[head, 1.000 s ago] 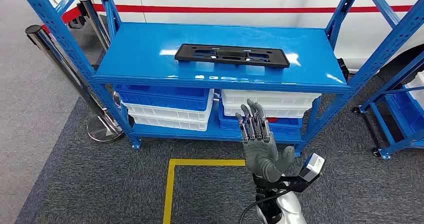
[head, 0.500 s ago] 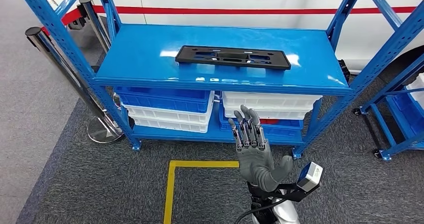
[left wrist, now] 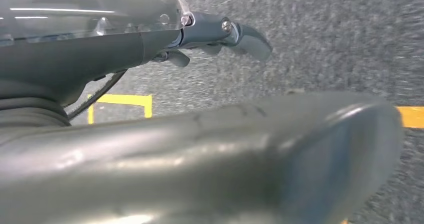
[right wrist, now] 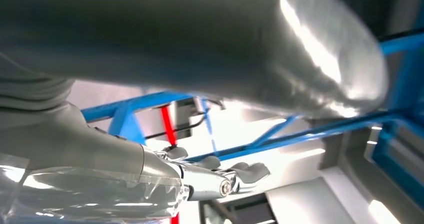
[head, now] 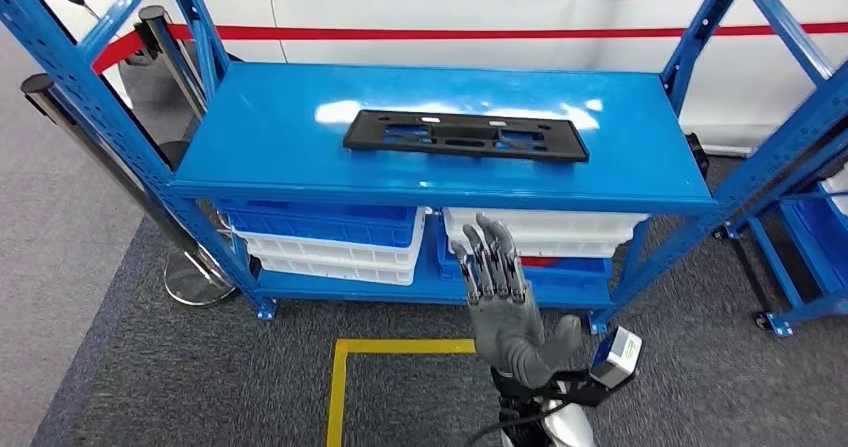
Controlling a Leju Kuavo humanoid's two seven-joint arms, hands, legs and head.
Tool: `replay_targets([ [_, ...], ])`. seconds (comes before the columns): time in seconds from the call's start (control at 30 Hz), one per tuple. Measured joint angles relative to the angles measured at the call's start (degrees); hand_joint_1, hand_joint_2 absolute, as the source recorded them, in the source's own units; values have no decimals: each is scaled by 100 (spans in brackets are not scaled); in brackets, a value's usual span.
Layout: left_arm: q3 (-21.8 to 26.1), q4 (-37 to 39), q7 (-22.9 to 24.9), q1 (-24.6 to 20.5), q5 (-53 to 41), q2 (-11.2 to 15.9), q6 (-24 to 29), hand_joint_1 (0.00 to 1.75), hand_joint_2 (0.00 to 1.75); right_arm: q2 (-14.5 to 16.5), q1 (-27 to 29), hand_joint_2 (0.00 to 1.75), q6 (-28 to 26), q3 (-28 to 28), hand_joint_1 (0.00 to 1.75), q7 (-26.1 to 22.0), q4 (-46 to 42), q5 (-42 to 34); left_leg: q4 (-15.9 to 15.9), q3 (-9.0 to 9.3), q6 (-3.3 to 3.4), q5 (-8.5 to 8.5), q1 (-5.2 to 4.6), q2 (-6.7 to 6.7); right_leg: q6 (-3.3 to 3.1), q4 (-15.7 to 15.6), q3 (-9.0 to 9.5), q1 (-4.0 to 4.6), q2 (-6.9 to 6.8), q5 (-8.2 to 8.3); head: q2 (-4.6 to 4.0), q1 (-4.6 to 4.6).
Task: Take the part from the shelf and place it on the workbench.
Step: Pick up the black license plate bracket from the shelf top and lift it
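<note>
Head view shows the flat black rectangular plastic part (head: pixel 466 134) lying on the top deck of the blue metal shelf (head: pixel 280 127). Right hand (head: pixel 508 307) is raised below the deck's front edge, fingers (head: pixel 490 257) spread, empty. Left hand (left wrist: pixel 220 33) hangs over grey carpet, its fingers' state unclear.

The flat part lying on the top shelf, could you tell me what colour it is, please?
Black; the part shows best in the head view.
</note>
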Motion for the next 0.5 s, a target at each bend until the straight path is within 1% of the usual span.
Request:
replay_targets([
  [0.03, -1, 0, 0, 0, 0, 0, 2, 0, 0, -1, 0, 0, -19, 0, 0, 1, -8, 28, -21, 33, 55, -52, 4, -8, 34, 91, -36, -3, -2, 46, 0, 3],
  [0.07, -1, 0, 0, 6, 1, 0, 4, 0, 0, -1, -2, 0, -33, -1, 0, -1, -15, 50, -60, 90, 94, -91, 10, -10, 67, 300, -140, -5, -4, 132, 0, 18],
  [0.1, -1, 0, -2, 11, 2, -1, 8, 0, 0, -1, -5, 0, -47, -2, 0, -2, -22, 63, -101, 165, 130, -130, 17, -11, 96, 611, -332, -10, -6, 207, 0, 28],
  [0.13, -1, 0, -5, 12, 3, -1, 12, 0, 0, -2, -3, 0, -54, -4, 0, -2, -27, 73, -142, 244, 156, -169, 23, -13, 113, 978, -587, -15, -9, 223, 0, 37],
  [0.17, -1, 0, -8, 12, 2, -1, 16, 0, 0, -2, 0, 0, -63, -5, 0, -2, -28, 85, -169, 322, 175, -214, 22, -16, 121, 1324, -874, -18, -11, 153, 0, 50],
  [0.2, -1, 0, -10, 11, 1, -1, 21, 0, 0, -3, 6, 0, -78, -6, 0, 3, -27, 97, -188, 401, 186, -266, 18, -24, 123, 1583, -1146, -17, -12, -11, 0, 52],
  [0.23, -1, 0, -11, 13, -2, -1, 23, 0, 0, -4, 12, 0, -95, -7, 0, 7, -26, 109, -196, 481, 191, -323, 12, -33, 118, 1731, -1369, -15, -12, -188, 0, 52],
  [0.27, -1, 0, -11, 19, -8, -1, 26, 0, 0, -5, 16, 0, -110, -8, 0, 12, -26, 118, -201, 575, 194, -391, 4, -42, 106, 1751, -1532, -7, -12, -313, 0, 54],
  [0.3, -1, 0, -11, 25, -14, -1, 28, 0, 0, -5, 19, 0, -122, -9, 0, 17, -26, 123, -202, 680, 195, -464, -8, -50, 81, 1633, -1620, 5, -12, -320, 0, 54],
  [0.33, -1, 0, -11, 27, -19, -1, 29, 0, 0, -5, 22, 0, -128, -11, 0, 21, -26, 126, -203, 790, 193, -538, -24, -54, 38, 1394, -1644, 25, -11, -169, 0, 55],
  [0.37, -1, 1, -10, 31, -23, -4, 30, 0, 0, -6, 25, 0, -130, -11, 0, 24, -26, 127, -209, 887, 190, -615, -36, -56, -28, 1056, -1629, 58, -11, 162, 0, 56],
  [0.4, -1, 8, -8, 28, -23, -12, 28, 0, 0, -8, 31, 0, -131, -13, 0, 26, -25, 128, -198, 977, 180, -688, -54, -60, -100, 720, -1612, 101, 5, 569, 0, 49],
  [0.43, -1, 14, -4, 19, -23, -20, 27, 0, 0, -10, 38, 0, -131, -14, 0, 29, -23, 129, -197, 1032, 162, -758, -68, -67, -160, 469, -1592, 136, 24, 906, 0, 44],
  [0.47, -1, 21, 1, 11, -23, -27, 26, 0, 0, -13, 45, 44, -131, -16, 0, 32, -25, 129, -198, 1084, 141, -815, -76, -75, -197, 313, -1579, 163, 38, 1145, 0, 37],
  [0.5, -1, 26, 6, 0, -23, -32, 26, 0, 0, -15, 47, 87, -128, -18, 0, 34, -26, 130, -186, 1133, 113, -843, -85, -82, -215, 258, -1567, 176, 52, 1214, 0, 32],
])
